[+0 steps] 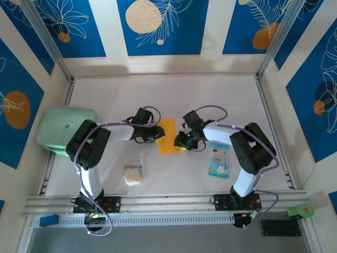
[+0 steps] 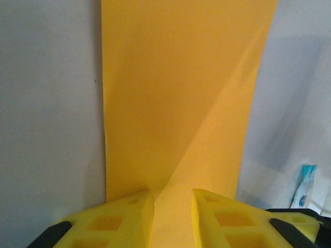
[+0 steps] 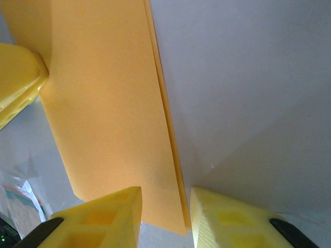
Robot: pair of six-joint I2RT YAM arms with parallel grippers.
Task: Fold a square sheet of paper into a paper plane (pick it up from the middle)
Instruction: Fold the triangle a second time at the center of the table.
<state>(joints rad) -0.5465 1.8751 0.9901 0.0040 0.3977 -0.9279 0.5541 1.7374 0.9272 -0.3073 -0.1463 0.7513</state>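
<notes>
The square sheet of paper [image 1: 168, 135] is lying just below the centre of the top view, showing as a narrow orange-yellow rectangle, so it is probably already doubled over. In the right wrist view [image 3: 103, 113] two stacked edges are running down its right side, slightly out of line. The left gripper [image 1: 156, 135] is sitting at the sheet's left edge and the right gripper [image 1: 181, 141] at its right edge. Seen from its own wrist, the left gripper [image 2: 173, 199] is standing with its jaws parted and clenching nothing, the paper [image 2: 181, 103] showing through the gap and stretching up the frame. The right gripper [image 3: 165, 199] is likewise released, straddling the layered edge. Whether either set of tips is pressing on the sheet I cannot tell. The step looks like sharpening this fold. To do it well, one claw should be pinning the paper flat while the other is sliding along the doubled edge, nudging the layers flush first, so nothing is skidding toward the blue-white packet [image 1: 219, 161] at lower right.
</notes>
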